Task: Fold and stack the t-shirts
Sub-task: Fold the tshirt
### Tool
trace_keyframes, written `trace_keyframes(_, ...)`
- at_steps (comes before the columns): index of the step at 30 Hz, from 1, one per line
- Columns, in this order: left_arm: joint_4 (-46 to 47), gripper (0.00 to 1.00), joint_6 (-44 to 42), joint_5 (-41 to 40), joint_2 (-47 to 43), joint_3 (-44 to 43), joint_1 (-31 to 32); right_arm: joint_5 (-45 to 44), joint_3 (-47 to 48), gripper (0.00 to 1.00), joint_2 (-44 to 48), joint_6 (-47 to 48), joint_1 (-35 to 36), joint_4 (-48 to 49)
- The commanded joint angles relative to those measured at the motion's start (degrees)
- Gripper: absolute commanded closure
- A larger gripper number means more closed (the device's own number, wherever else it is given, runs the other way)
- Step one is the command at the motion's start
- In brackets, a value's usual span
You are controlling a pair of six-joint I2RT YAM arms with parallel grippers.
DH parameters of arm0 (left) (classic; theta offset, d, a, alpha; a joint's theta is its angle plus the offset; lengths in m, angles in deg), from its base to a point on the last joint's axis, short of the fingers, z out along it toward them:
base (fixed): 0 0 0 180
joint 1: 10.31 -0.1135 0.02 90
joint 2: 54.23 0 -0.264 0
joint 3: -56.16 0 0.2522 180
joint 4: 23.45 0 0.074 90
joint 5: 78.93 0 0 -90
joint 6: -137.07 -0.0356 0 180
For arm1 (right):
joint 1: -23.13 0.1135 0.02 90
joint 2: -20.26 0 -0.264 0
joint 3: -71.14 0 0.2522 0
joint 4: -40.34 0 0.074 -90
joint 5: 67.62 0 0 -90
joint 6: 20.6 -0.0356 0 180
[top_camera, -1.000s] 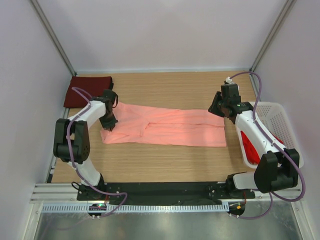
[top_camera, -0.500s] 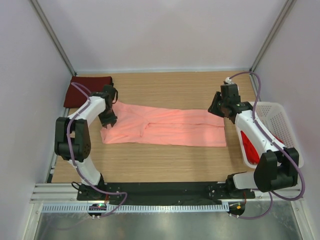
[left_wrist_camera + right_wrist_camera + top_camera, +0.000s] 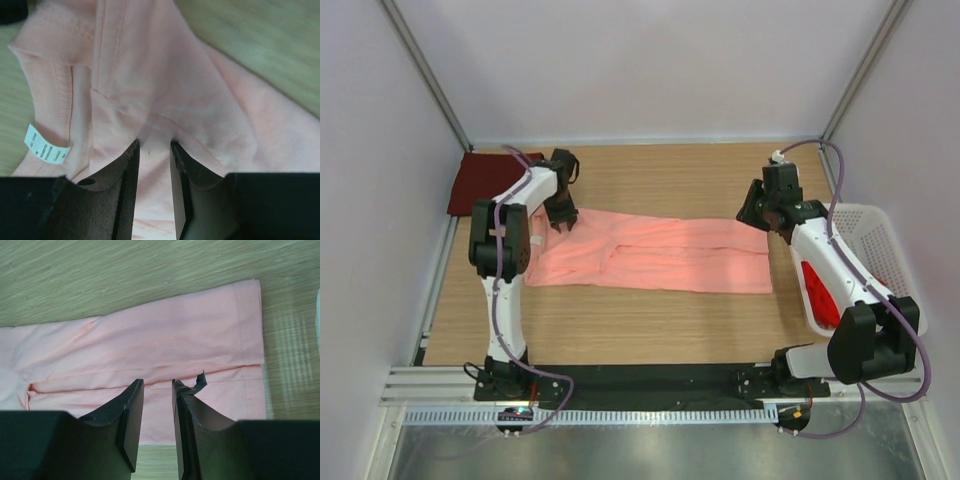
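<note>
The salmon-pink t-shirt [image 3: 660,255] lies as a long folded band across the middle of the table. My left gripper [image 3: 561,218] is at its far left corner, near the collar and its white label [image 3: 47,150]. In the left wrist view the left gripper [image 3: 153,145] is partly open just over the pink cloth [image 3: 175,75], and creases run out from its tips. My right gripper [image 3: 752,215] hovers over the shirt's right end. In the right wrist view it [image 3: 157,382] is narrowly open and empty above the cloth [image 3: 150,340]. The dark maroon shirt [image 3: 485,180] lies folded at the back left. The bright red shirt [image 3: 820,290] is in the basket.
The white perforated basket [image 3: 875,240] stands at the right edge, beside the right arm. The enclosure walls close in the table on the left, back and right. A torn scrap of black tape [image 3: 200,381] sticks out from the right gripper's right finger.
My left gripper has moved from the shirt's left edge up and to the right, to its far left corner, and the left arm has swung inward. The right arm has stayed still.
</note>
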Motion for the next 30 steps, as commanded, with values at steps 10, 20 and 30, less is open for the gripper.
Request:
trace_keyframes(10, -1.99, 0.67, -2.68, 9.57, 19.67, -30.99, 0.4, -2.91, 5.0, 0.64, 4.87, -1.38, -0.29, -1.64)
trace_keyframes(20, 21.89, 0.54, 6.62, 33.02, 31.03, -46.15, 0.4, -3.88, 5.79, 0.63, 3.47, -0.42, -0.29, -2.43)
trace_keyframes(30, 28.34, 0.48, 2.25, 30.71, 6.7, -26.59, 0.49, -5.45, 4.21, 0.63, -5.22, 1.26, 2.6, -5.77)
